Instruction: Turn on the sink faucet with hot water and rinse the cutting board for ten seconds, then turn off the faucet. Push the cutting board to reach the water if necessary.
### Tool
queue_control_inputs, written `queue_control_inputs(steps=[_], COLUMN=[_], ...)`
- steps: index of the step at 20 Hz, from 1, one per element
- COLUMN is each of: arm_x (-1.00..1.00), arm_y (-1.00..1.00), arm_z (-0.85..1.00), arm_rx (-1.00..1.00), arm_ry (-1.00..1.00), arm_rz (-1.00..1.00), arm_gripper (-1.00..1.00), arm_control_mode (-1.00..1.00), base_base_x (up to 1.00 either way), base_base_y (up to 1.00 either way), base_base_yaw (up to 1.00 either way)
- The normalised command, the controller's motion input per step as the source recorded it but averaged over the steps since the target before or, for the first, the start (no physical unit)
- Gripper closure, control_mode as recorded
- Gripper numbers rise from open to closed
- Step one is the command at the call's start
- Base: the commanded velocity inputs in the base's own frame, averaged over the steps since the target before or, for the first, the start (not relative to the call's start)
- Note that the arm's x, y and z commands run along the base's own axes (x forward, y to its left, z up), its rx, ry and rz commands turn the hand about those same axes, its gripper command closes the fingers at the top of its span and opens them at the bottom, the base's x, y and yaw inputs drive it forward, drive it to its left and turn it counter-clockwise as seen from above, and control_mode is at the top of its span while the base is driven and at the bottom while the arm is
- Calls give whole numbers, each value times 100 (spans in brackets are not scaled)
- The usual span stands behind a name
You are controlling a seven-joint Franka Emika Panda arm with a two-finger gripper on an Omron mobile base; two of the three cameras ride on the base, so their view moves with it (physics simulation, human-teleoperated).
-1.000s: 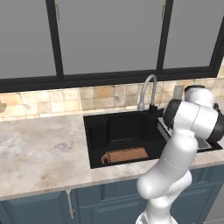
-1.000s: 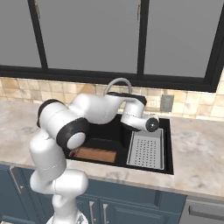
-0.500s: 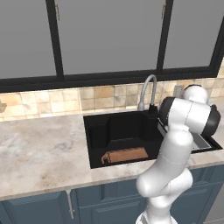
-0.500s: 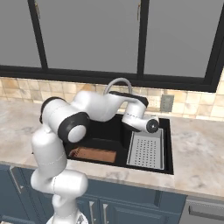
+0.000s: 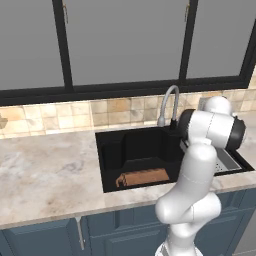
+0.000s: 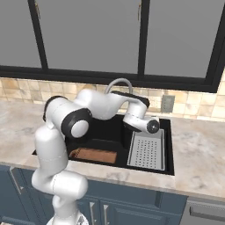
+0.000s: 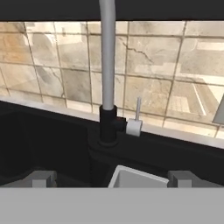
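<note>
Now the gripper (image 7: 111,177), fingers spread, faces the faucet (image 7: 107,78); its lever (image 7: 135,124) stands at one o'clock, untouched. No water runs. The cutting board (image 5: 141,177) lies in the sink (image 5: 111,150) at seven o'clock. Next, likely, nudging the lever toward hot.

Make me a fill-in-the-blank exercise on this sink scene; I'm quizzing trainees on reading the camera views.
1. The cutting board lies inside the black ____.
2. In the hand view, the small white lever beside the sink faucet stands ____ of the spout's dark base.
3. The grey perforated drain tray sits to the ____ of the board in the right base view.
4. From the nozzle, ____ water is running.

Missing words: sink; right; right; no
</note>
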Motion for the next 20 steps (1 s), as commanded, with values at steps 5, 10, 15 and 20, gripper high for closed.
queue_control_inputs(steps=[5, 10, 15, 20], arm_x=[12, 16, 21, 29], arm_y=[-5, -1, 0, 0], arm_z=[-12, -8, 0, 0], arm_rx=[0, 0, 0, 1], arm_ry=[0, -1, -3, -3], arm_rz=[0, 0, 0, 0], arm_gripper=[-100, -100, -100, -100], arm_control_mode=[-100, -100, -100, -100], base_base_x=[0, 0, 0, 0], base_base_y=[0, 0, 0, 0], base_base_yaw=[0, 0, 0, 0])
